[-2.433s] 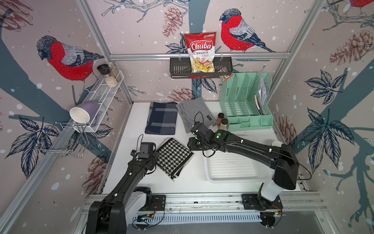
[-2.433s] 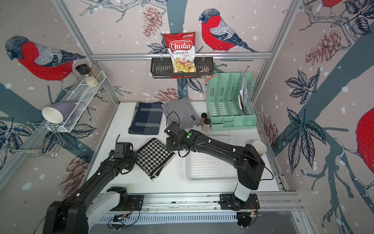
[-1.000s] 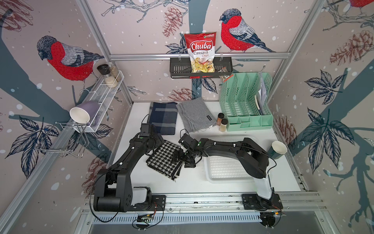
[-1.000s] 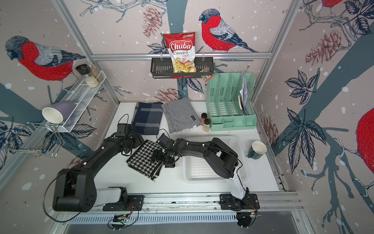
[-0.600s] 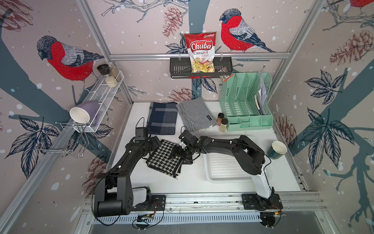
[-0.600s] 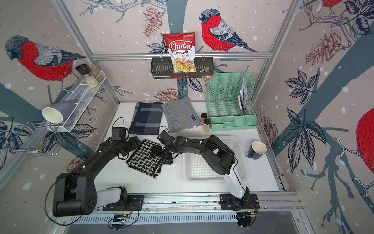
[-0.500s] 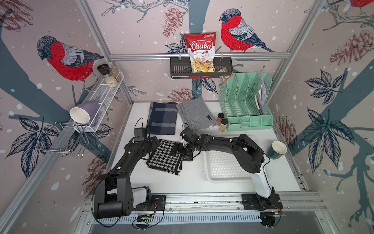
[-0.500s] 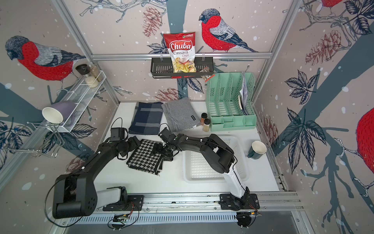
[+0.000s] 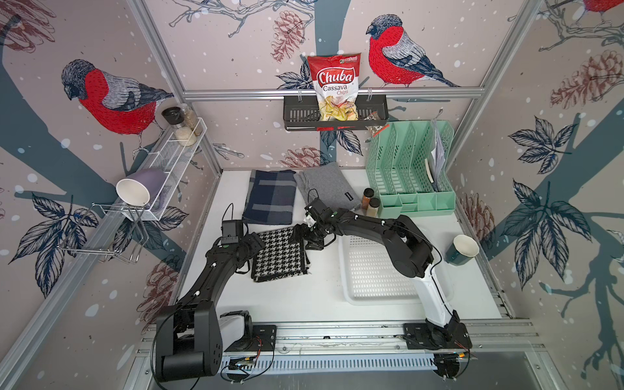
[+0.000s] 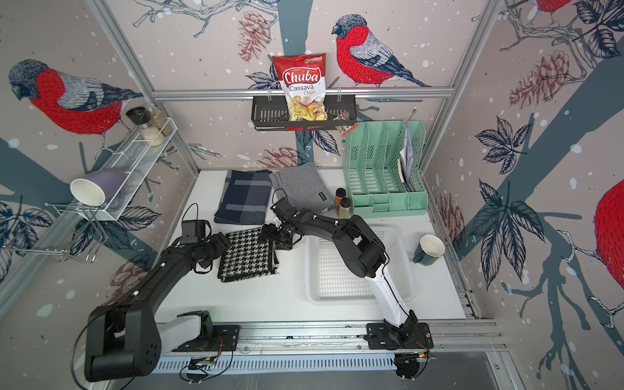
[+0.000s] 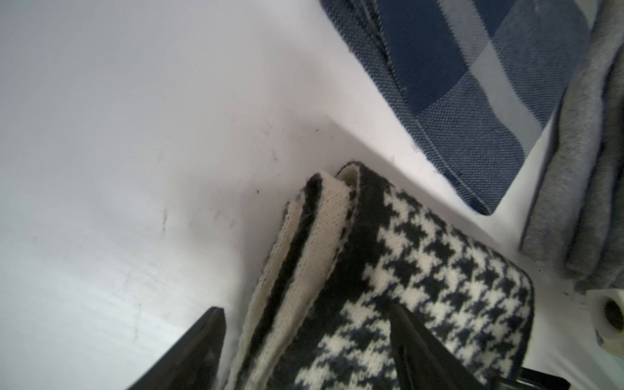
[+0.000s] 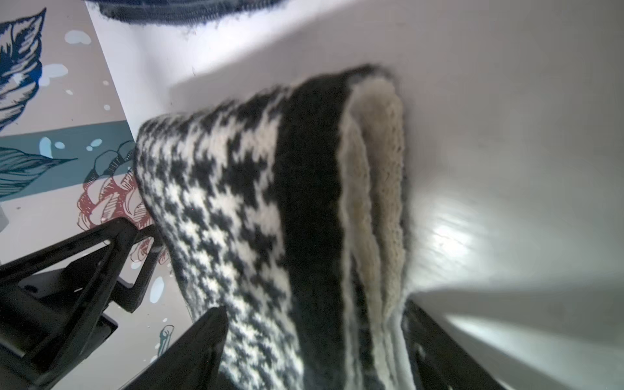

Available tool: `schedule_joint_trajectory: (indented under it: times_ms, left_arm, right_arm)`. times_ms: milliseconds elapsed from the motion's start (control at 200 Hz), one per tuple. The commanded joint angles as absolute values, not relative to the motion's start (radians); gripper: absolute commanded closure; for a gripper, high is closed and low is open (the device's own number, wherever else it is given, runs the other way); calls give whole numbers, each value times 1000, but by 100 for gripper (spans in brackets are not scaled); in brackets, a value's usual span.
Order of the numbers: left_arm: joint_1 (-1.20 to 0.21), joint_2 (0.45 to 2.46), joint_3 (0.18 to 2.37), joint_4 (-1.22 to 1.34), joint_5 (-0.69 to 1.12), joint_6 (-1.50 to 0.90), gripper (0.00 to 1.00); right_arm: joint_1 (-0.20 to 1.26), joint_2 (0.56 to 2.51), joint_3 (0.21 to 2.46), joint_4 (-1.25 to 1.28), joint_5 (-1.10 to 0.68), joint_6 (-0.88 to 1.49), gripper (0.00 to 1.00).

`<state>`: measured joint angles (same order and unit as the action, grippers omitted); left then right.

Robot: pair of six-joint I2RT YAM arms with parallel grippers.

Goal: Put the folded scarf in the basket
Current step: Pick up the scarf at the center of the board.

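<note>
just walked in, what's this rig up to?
Both arms are on the folded houndstooth scarf, which lies flat on the table beside the white basket. The left gripper straddles one far corner with its jaws open. The right gripper straddles the corner on the basket side, and it has not clamped yet. The scarf is not in the basket yet.

The folded scarf [image 9: 278, 255] lies on the desk [image 9: 320, 304], left of the basket [image 9: 381, 300]. The left gripper [image 9: 255, 243] is at its far-left corner, the right gripper [image 9: 304, 236] at its far-right.
</note>
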<state>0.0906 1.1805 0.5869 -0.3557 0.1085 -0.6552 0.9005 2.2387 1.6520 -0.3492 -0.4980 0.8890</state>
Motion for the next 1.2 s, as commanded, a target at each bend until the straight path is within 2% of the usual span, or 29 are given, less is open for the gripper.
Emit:
schedule_joint_trajectory:
  times_ms: [0, 285, 445, 595, 665, 840, 940, 1196]
  left_arm:
    - [98, 1185, 562, -324, 145, -677, 25]
    - [101, 1222, 530, -293, 174, -676, 31]
    - [102, 1242, 508, -274, 184, -700, 37]
    - [102, 1246, 481, -249, 190, -723, 39]
    - [101, 1246, 467, -225, 202, -733, 44]
    - [102, 1246, 447, -207, 202, -744, 54]
    - [101, 1243, 445, -207, 196, -745, 60]
    - [101, 1241, 441, -197, 200, -750, 70]
  right_arm:
    - [917, 2234, 1632, -412, -454, 856, 15]
    - [931, 2249, 1610, -373, -452, 908, 31]
    - [929, 2242, 1586, -363, -439, 921, 36]
    - [929, 2227, 1564, -352, -439, 930, 36]
    - [928, 2214, 1555, -352, -432, 931, 34]
    - [916, 2152, 1500, -341, -404, 944, 23]
    - [915, 2129, 1483, -336, -397, 946, 23]
    - [923, 2157, 1477, -313, -398, 956, 40]
